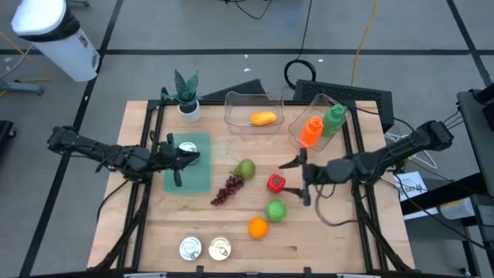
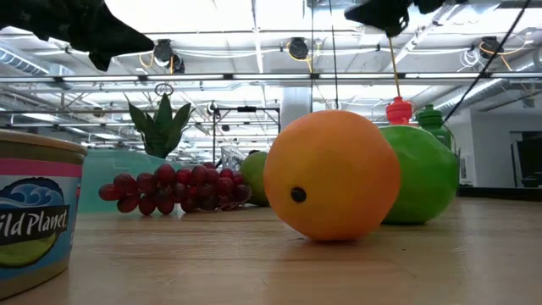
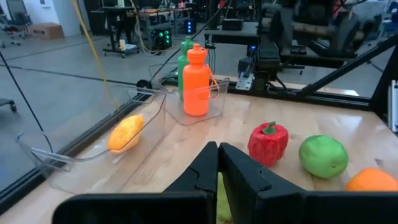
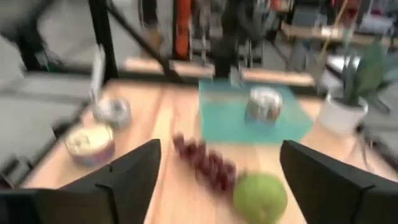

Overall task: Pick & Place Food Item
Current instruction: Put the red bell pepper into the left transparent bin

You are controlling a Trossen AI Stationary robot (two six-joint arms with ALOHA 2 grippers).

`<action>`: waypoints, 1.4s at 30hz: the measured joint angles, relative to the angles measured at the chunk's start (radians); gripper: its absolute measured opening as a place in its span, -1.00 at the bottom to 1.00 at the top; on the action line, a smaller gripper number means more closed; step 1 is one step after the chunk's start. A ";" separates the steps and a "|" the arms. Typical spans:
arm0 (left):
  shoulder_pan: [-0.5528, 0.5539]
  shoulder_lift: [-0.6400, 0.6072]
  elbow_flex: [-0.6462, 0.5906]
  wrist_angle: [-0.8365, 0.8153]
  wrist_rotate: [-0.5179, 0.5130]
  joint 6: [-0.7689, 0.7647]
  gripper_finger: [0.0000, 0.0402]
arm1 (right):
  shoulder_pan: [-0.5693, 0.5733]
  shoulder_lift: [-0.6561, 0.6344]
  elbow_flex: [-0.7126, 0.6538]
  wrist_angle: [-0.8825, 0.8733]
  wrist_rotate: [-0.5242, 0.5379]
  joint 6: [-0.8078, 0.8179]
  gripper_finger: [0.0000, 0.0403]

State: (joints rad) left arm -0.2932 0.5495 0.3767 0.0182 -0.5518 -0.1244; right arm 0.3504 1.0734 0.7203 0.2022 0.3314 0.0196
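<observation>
**Cut off, covered and blurred**

In the low view the can (image 2: 34, 216) is cut by the left edge, its label only part readable. The orange (image 2: 332, 176) hides much of the green apple (image 2: 423, 182). The right wrist view is blurred; the grapes (image 4: 205, 158) lack detail.

Bare counter (image 1: 332, 232) lies along the near right edge, giving a hand open passage. The middle is crowded: grapes (image 1: 227, 189), pear (image 1: 245, 168), red pepper (image 1: 275, 183), green apple (image 1: 276, 209) and orange (image 1: 258, 227) sit close together. Two cans (image 1: 204, 248) block the near edge, and clear bins (image 1: 253, 110) with bottles (image 1: 312, 130) line the far side.
</observation>
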 joint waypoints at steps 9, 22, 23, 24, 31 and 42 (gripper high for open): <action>0.000 0.000 0.000 0.001 0.001 -0.010 -0.90 | 0.012 0.196 -0.043 -0.076 0.034 0.243 0.68; 0.000 0.000 0.000 0.005 0.002 -0.035 -0.90 | 0.010 0.381 -0.135 0.065 0.140 0.395 0.64; 0.000 0.000 0.000 0.005 0.002 -0.036 -0.90 | 0.010 0.394 -0.142 0.092 0.140 0.395 0.64; 0.000 0.000 0.000 0.005 0.002 -0.038 -0.90 | 0.010 0.405 -0.147 0.116 0.140 0.394 0.64; 0.000 0.000 0.000 0.010 0.003 -0.038 -0.90 | -0.008 0.450 -0.149 0.174 0.141 0.401 0.61; 0.000 0.000 0.000 0.065 0.011 -0.050 -0.90 | -0.018 0.392 -0.150 0.216 0.143 0.303 0.32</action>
State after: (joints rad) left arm -0.2932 0.5496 0.3768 0.0828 -0.5407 -0.1746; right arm 0.3328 1.4652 0.5705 0.4178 0.4740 0.3223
